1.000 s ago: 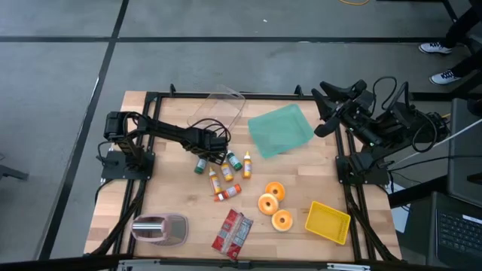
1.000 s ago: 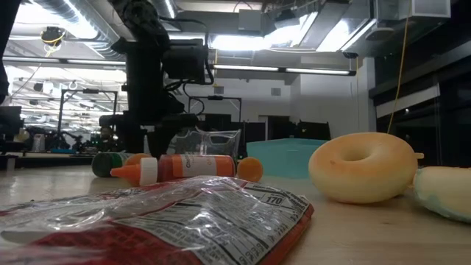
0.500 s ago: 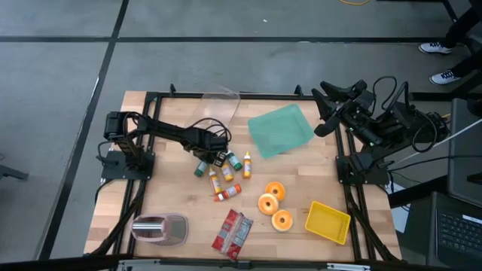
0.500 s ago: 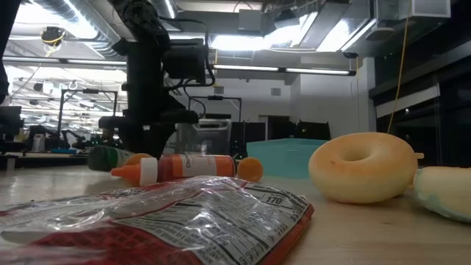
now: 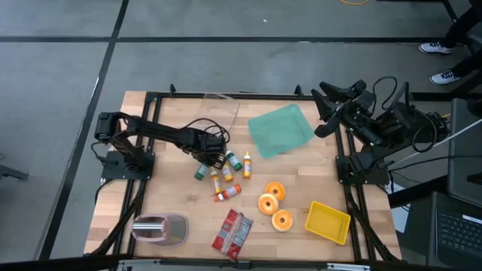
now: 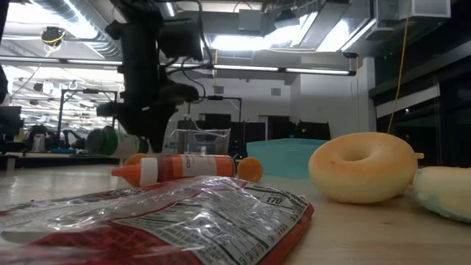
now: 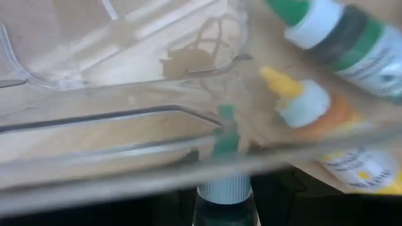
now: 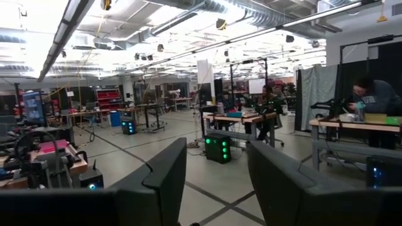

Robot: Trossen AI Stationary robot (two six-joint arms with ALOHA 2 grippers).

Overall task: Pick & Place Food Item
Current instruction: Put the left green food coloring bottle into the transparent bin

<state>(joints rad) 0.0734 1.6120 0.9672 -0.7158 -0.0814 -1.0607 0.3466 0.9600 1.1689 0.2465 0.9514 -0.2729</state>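
Observation:
A small green-tipped bottle [image 6: 110,141] hangs above the wood table [image 5: 151,196], with my left gripper [image 5: 203,159] shut on it. The left wrist view shows its white neck and green tip [image 7: 225,182] sticking out ahead of the fingers. Several more little sauce bottles [image 5: 226,175] lie on the table just beside it. Beyond the bottles stands a clear plastic container [image 5: 222,105]. My right gripper [image 8: 217,182] is held high at the table's right side [image 5: 327,105], open, pointing out into the room. My left gripper pinches the bottle's body [image 6: 124,141] between its two fingers, coming from above and pointing steeply down. The fingers lie across the bottle. It hangs roughly level and clear of the table, its capped end [image 7: 225,188] poking out past the fingers.
A teal tray [image 5: 280,129] lies at the back right. Two or three doughnuts [image 5: 271,199] and a yellow basket [image 5: 327,220] sit at the front right. A red snack bag [image 5: 232,233] and a pink-grey object [image 5: 160,228] lie near the front edge.
My left gripper has taken hold of the green-tipped bottle and risen with it. The bottle lay on the table among the others a second ago. It tipped up at one end and now hangs clear of the wood.

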